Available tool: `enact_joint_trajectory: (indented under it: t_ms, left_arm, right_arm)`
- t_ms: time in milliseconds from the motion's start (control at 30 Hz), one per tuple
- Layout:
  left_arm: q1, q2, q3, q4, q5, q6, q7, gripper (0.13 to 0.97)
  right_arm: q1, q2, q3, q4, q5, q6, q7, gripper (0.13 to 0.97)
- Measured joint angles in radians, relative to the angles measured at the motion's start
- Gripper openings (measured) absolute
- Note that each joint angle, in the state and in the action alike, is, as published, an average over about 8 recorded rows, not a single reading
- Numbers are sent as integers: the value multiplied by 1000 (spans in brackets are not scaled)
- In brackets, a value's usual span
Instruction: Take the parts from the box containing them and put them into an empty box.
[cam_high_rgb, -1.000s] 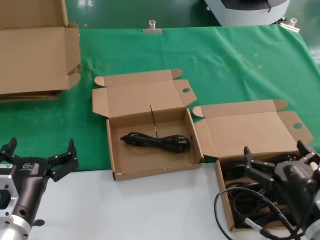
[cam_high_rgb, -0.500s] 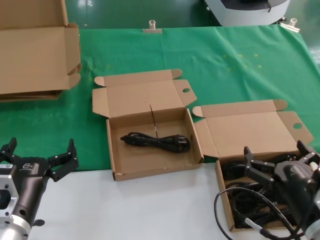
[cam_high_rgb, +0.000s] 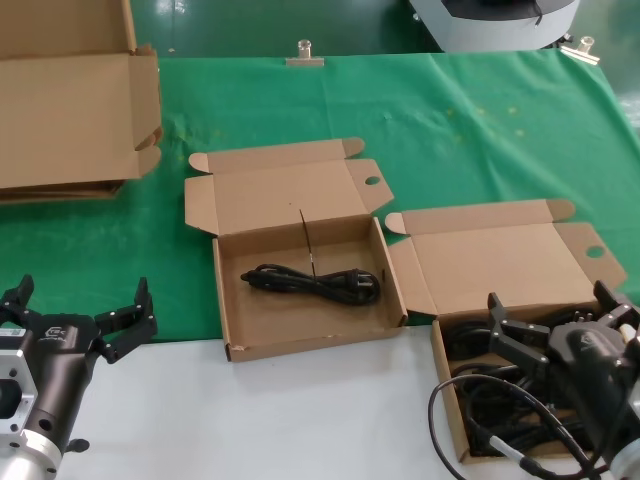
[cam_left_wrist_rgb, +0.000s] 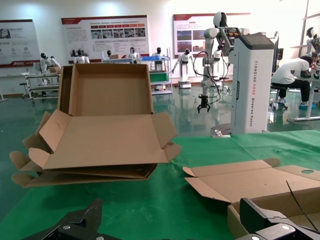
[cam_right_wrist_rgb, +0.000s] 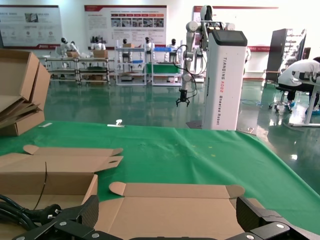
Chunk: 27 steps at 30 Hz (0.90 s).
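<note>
Our right gripper (cam_high_rgb: 555, 325), jaws spread, hovers directly over the coiled power cords (cam_high_rgb: 490, 395) in the full box (cam_high_rgb: 446, 395); the receiving box (cam_high_rgb: 300, 335) lies at ten o'clock, the spread left gripper (cam_high_rgb: 75, 315) farther off.

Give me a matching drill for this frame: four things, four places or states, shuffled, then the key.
Things
1. single coiled black power cord
2. brown cardboard mailer box on the right
3. left gripper
4. stacked open brown cardboard boxes

Places or states
A. far left of the green cloth
B. open, near left, holding nothing
C. in the middle box
D. holds many cords, right gripper over it

Pairs: 1-C, 2-D, 3-B, 4-A
</note>
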Motion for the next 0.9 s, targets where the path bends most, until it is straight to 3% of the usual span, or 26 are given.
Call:
enact_joint_trajectory:
  t_ms: [900]
  left_arm:
    - [0,0,0,0,0,0,0,966]
  right_arm:
    - [0,0,0,0,0,0,0,966]
